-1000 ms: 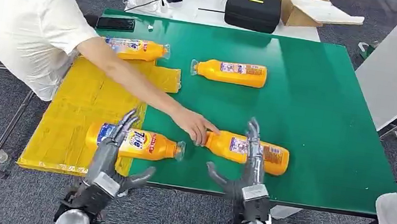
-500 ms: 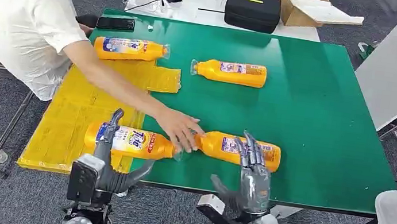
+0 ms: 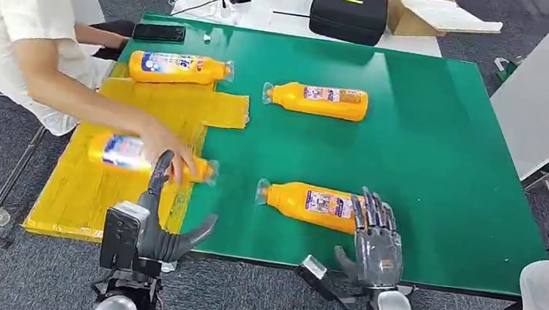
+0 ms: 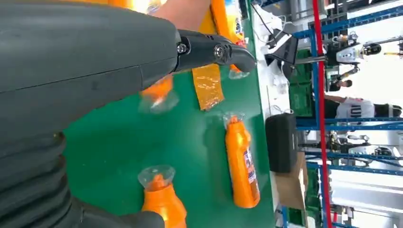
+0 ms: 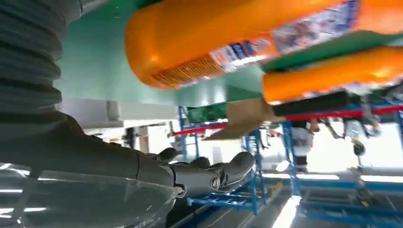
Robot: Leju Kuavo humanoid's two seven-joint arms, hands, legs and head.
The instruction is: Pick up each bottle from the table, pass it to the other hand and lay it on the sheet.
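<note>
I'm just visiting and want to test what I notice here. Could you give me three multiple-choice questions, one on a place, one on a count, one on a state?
1. Where is the black case?
A. on the white table beyond the green table
B. on the yellow sheet
C. on the floor

2. How many orange bottles show in the head view?
A. two
B. four
C. six

3. The right hand is:
A. lifting a bottle
B. open, holding nothing
C. holding a phone

Answers: 1 A, it sits past the green table. 2 B, four lie flat. 3 B, fingers spread by the near bottle.
</note>
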